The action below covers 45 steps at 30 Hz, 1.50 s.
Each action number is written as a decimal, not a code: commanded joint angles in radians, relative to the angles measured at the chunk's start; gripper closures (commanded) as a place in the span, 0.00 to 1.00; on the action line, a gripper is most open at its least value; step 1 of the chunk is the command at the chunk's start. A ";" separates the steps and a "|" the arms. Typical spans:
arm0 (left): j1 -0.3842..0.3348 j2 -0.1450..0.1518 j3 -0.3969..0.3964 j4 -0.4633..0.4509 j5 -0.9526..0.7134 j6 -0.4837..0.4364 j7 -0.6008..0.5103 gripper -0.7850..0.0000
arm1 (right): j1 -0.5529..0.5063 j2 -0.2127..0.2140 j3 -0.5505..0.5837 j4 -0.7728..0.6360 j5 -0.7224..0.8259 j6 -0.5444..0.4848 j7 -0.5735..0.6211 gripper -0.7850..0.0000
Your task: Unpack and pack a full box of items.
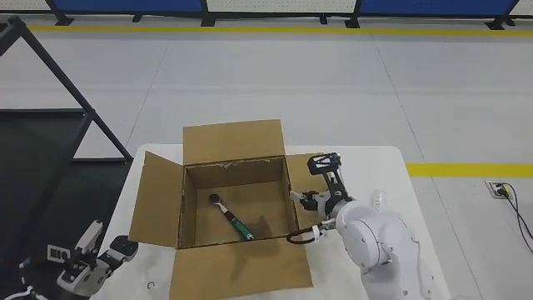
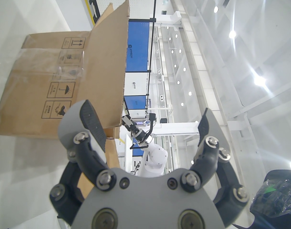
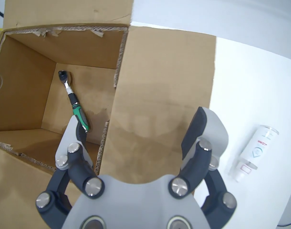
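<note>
Hovering over the box flap [image 3: 159,84], right gripper [image 3: 138,120] spread, wrench [image 3: 75,102] down inside, left gripper [image 2: 148,113] spread.

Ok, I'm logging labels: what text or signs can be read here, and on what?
Box: handling pictograms (two up arrows, an umbrella); the captions are too small to read.
Bottle: the label print is too blurred to read.
Wrench: no readable text.

A brown cardboard box [image 1: 233,208] holds a green-and-black-handled ratchet [image 3: 75,102]; the bottle [image 3: 254,152] is white.
</note>
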 commanded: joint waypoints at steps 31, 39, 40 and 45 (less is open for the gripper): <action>0.004 0.004 0.012 -0.021 0.015 0.012 0.032 0.00 | 0.125 0.039 0.309 0.495 0.045 0.167 -0.175 0.00; -0.001 0.006 0.010 -0.020 0.011 0.022 0.034 0.00 | 0.116 0.049 0.315 0.532 0.038 0.152 -0.187 0.07; -0.002 0.006 0.013 -0.022 0.012 0.024 0.031 0.00 | 0.112 0.050 0.314 0.531 0.034 0.153 -0.183 0.09; -0.002 0.007 0.016 -0.025 0.013 0.029 0.025 0.00 | 0.106 0.055 0.306 0.538 0.021 0.153 -0.169 0.23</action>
